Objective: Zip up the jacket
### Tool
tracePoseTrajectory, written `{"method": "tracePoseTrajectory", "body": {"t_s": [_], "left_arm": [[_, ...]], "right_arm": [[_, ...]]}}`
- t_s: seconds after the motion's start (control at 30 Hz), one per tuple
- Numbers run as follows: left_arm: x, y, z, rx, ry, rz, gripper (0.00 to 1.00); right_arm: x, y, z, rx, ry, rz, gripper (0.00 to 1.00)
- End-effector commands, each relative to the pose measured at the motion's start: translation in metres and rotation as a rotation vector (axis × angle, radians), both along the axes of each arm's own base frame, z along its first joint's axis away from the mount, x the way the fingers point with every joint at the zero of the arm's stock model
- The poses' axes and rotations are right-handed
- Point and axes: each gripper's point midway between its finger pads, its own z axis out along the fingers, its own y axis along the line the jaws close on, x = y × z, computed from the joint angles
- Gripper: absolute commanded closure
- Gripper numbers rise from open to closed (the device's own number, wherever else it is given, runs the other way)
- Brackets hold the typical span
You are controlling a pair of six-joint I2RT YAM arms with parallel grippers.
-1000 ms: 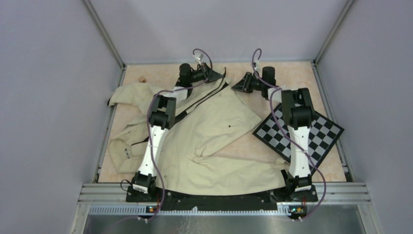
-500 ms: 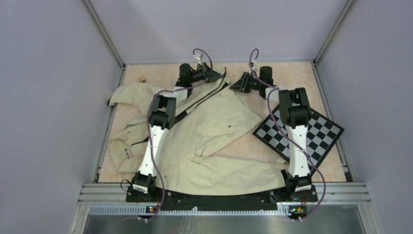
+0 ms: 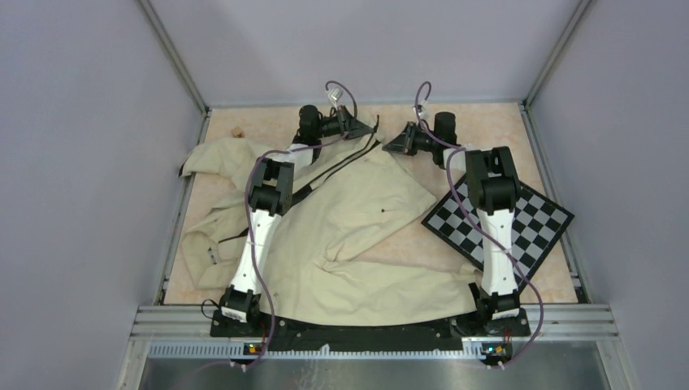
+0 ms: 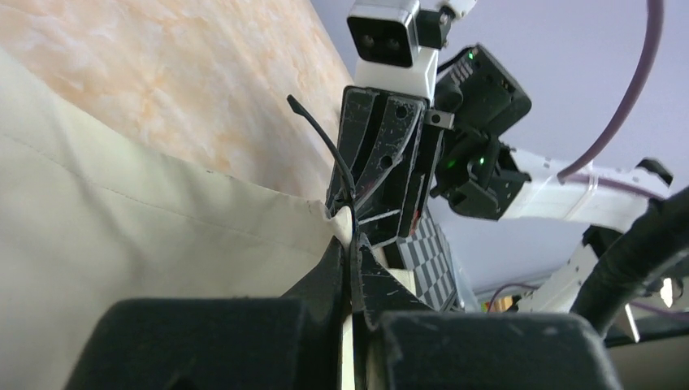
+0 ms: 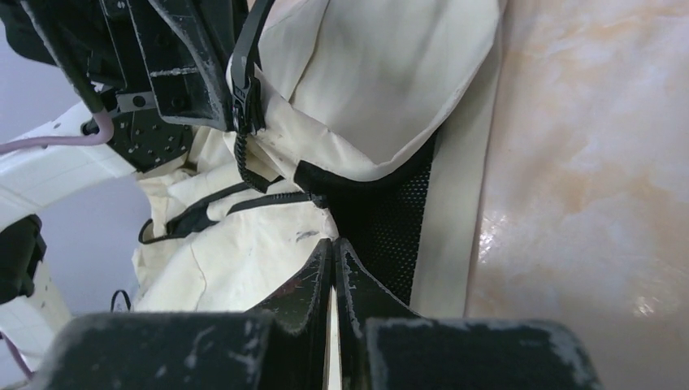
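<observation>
zipper strip (image 5: 242, 106), black and thin, is clamped between the shut jaws of the left gripper (image 4: 351, 264), and a sliver of cream cloth is seen in the slit below it. the jaws of the right gripper (image 5: 333, 260) are likewise pressed together. a fold of the jacket (image 3: 366, 236) is pinched at their tips, where cream fabric meets black mesh lining (image 5: 382, 219). the two grippers are faced tip to tip, just beside each other, at the 12 o'clock end of the table (image 3: 487, 122). the upper end of the jacket is lifted between them, with the left gripper set toward 11 o'clock and the right toward 1 o'clock of the raised cloth. from there the jacket is spread wrinkled toward 6 o'clock, as far as the arm bases, and a sleeve is thrown out toward 9 o'clock. the black strip is seen running toward 7 o'clock, under the left arm. a checkerboard (image 3: 520, 219) is laid at 3 o'clock of the jacket, just beside its edge and partly under the right arm.
</observation>
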Motion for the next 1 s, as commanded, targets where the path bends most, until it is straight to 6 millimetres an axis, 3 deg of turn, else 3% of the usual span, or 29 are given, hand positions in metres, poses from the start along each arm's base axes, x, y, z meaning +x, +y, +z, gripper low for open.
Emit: {"method": "tracePoseTrajectory", "body": {"t_s": [0.0, 0.23, 0.33, 0.77, 0.83, 0.97], "left_arm": [[-0.016, -0.001, 0.019, 0.026, -0.170, -0.117, 1.00], [-0.028, 0.002, 0.015, 0.056, -0.224, -0.190, 1.00], [-0.032, 0.003, 0.015, 0.056, -0.236, -0.216, 1.00], [-0.037, 0.003, 0.016, 0.031, -0.229, -0.243, 1.00], [-0.037, 0.003, 0.016, 0.030, -0.225, -0.238, 1.00], [-0.035, 0.003, 0.017, 0.028, -0.216, -0.229, 1.00]], "right_arm": [[-0.010, 0.007, 0.052, 0.013, -0.176, 0.120, 1.00], [-0.031, 0.007, 0.073, 0.116, -0.230, 0.241, 1.00], [-0.036, 0.008, 0.073, 0.126, -0.229, 0.271, 1.00], [-0.022, 0.008, 0.063, 0.118, -0.205, 0.218, 1.00], [-0.019, 0.008, 0.065, 0.122, -0.217, 0.174, 0.92], [-0.009, 0.007, 0.068, 0.132, -0.230, 0.093, 0.89]]}}
